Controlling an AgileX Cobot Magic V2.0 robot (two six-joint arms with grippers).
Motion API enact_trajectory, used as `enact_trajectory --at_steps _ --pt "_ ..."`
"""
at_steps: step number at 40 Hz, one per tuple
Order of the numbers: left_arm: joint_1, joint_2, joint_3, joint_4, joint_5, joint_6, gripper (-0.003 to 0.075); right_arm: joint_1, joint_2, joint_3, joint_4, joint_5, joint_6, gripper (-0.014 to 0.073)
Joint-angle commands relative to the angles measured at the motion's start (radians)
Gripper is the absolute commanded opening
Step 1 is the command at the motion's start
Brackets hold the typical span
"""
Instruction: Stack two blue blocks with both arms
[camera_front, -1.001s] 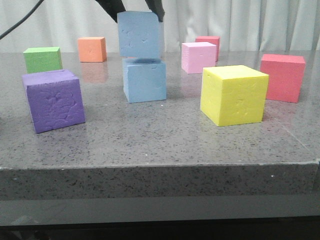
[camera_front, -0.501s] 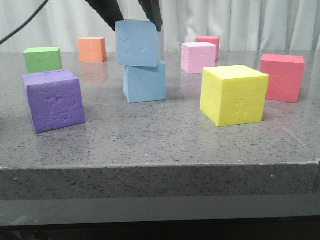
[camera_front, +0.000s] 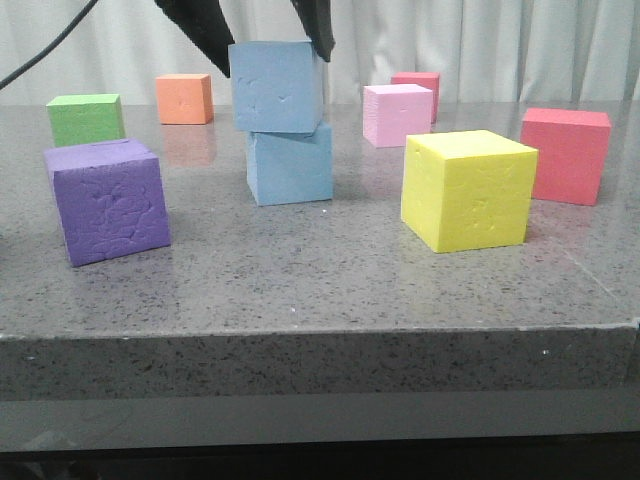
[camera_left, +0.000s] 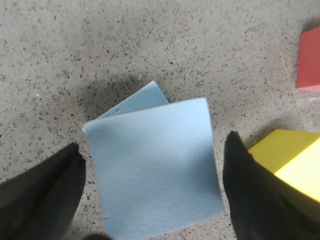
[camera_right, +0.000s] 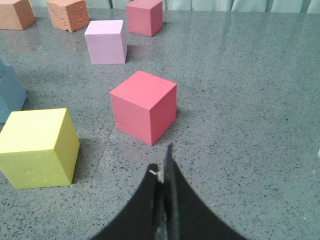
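Two light blue blocks stand stacked at the table's middle. The upper blue block (camera_front: 275, 88) (camera_left: 155, 170) rests on the lower blue block (camera_front: 292, 165), twisted a little, so one corner of the lower block (camera_left: 142, 100) shows beside it. My left gripper (camera_front: 273, 62) (camera_left: 154, 141) hangs over the stack, open. Its black fingers (camera_left: 47, 185) flank the upper block, with thin strips of table showing between them and its sides. My right gripper (camera_right: 162, 165) is shut on nothing, high over bare table near the red cube (camera_right: 144, 106).
A purple cube (camera_front: 107, 200) sits at the front left and a yellow cube (camera_front: 468, 190) at the front right. Red (camera_front: 567, 155), pink (camera_front: 397, 115), orange (camera_front: 184, 98) and green (camera_front: 85, 118) cubes stand farther back. The table's front edge (camera_front: 320, 335) is close.
The upper blue block came down from above onto the lower one. The left fingers have since spread away from its sides.
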Motion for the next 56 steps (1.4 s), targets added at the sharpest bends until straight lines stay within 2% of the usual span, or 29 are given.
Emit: enact_trajectory --at_steps 1,8,11,14,20,24,34,40,48,53,56 --pt "-0.007 -0.055 -0.070 -0.009 -0.037 -0.001 0.0556 -0.003 0.000 -0.026 -0.004 -0.077 -0.009 -0.0067" --pt "-0.007 -0.055 -0.175 -0.009 -0.035 0.004 0.0549 -0.003 0.000 -0.026 -0.004 -0.077 -0.009 -0.0067" --pt "-0.007 -0.055 -0.201 -0.009 -0.026 0.035 0.0499 -0.003 0.000 -0.026 -0.004 -0.077 -0.009 -0.0067" --pt "-0.007 -0.055 -0.214 -0.009 -0.007 0.042 0.0399 -0.003 0.000 -0.026 -0.004 -0.077 -0.009 -0.0067" --pt "-0.007 -0.056 -0.228 -0.003 0.014 0.044 0.0125 -0.003 0.000 -0.026 -0.004 -0.077 -0.009 -0.0067" --pt "-0.007 -0.061 -0.236 -0.003 0.021 0.065 -0.0020 -0.003 0.000 -0.026 -0.004 -0.077 -0.009 -0.0067" --pt "-0.007 -0.112 -0.232 -0.003 0.021 0.075 -0.0020 -0.003 0.000 -0.026 -0.004 -0.080 -0.009 -0.0067" --pt "-0.007 -0.183 -0.173 0.004 0.021 0.102 -0.0020 -0.003 0.000 -0.026 -0.004 -0.084 -0.009 -0.0067" --pt "-0.007 -0.339 0.045 0.104 0.011 0.119 -0.0020 -0.003 0.000 -0.026 -0.004 -0.085 -0.009 -0.0067" --pt "-0.007 -0.472 0.215 0.159 -0.073 0.119 -0.0020 -0.003 0.000 -0.026 -0.004 -0.082 -0.009 -0.0067" --pt "-0.007 -0.579 0.340 0.174 -0.167 0.123 -0.0020 -0.003 0.000 -0.026 -0.004 -0.067 -0.009 -0.0067"
